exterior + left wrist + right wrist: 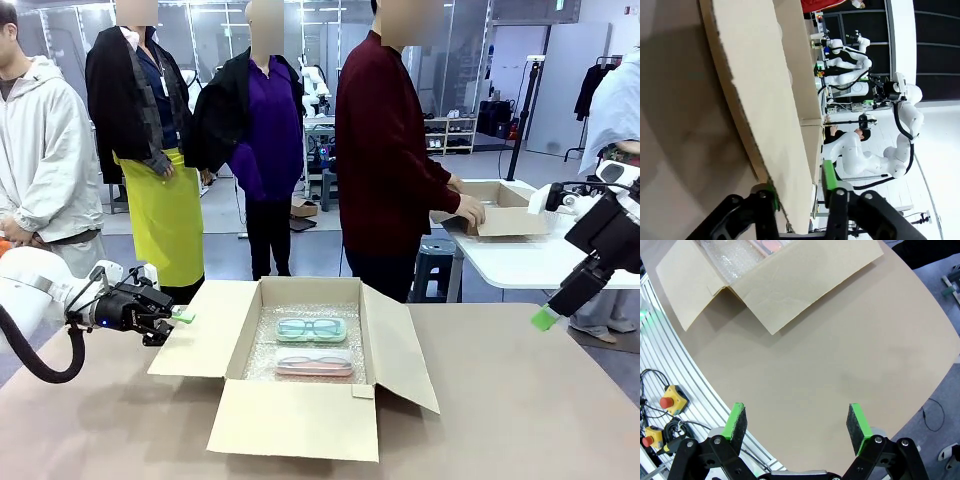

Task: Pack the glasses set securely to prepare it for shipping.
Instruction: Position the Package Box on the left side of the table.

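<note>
The cardboard box was taken as the landmark; it was seen standing open on the brown table, its four flaps folded outward.

Nearest the camera, the box's front flap was sticking outward above the table. At the box's left side, the left hand was seen at the outer edge of the left flap, its green pads closing on the cardboard. In the left wrist view, the flap's edge was found between the two fingers of the left hand.

Inside the box, on a lining of bubble wrap, the glasses set was lying. The pale pink case was placed toward the box's near wall, and the mint-green case, with dark frames visible through it, was placed just behind it, toward the far wall. The two cases were set parallel and close together; whether they touched could not be told.

Well to the right of the box and raised above the table, the right hand was held with nothing in it. In the right wrist view, its fingers were seen spread wide apart over bare table, with the box's right flap farther off.

Beyond the box's far flap, a person in a dark red top was seen standing, turned toward a white table bearing another box.
</note>
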